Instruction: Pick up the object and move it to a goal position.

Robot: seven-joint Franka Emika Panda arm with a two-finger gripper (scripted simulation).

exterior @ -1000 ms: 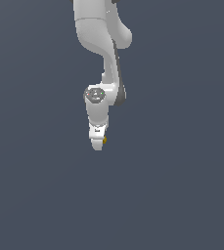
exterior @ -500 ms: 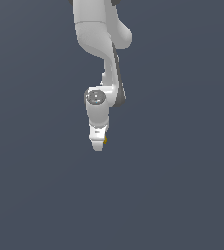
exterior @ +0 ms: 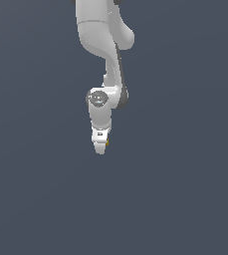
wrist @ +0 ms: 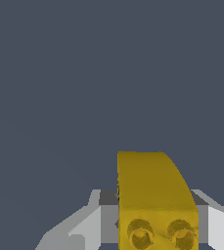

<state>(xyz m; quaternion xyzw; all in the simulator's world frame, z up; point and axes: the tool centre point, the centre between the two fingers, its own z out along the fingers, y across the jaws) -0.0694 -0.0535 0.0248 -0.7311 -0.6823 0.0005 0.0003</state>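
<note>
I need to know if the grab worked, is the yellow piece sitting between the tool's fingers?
Yes, in the wrist view the yellow piece sits between the tool's two fingers.

Plain dark grey-blue backdrop (exterior: 185, 189) throughout, in both views.

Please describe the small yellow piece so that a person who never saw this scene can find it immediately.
Start from the big white robot arm that comes down from the top of the exterior view, and follow it to its gripper. There sits the small yellow-orange blocky piece with one curved side, between the grey fingers. It is the only coloured thing against the plain dark grey background, and the wrist view shows two round holes in its face.
</note>
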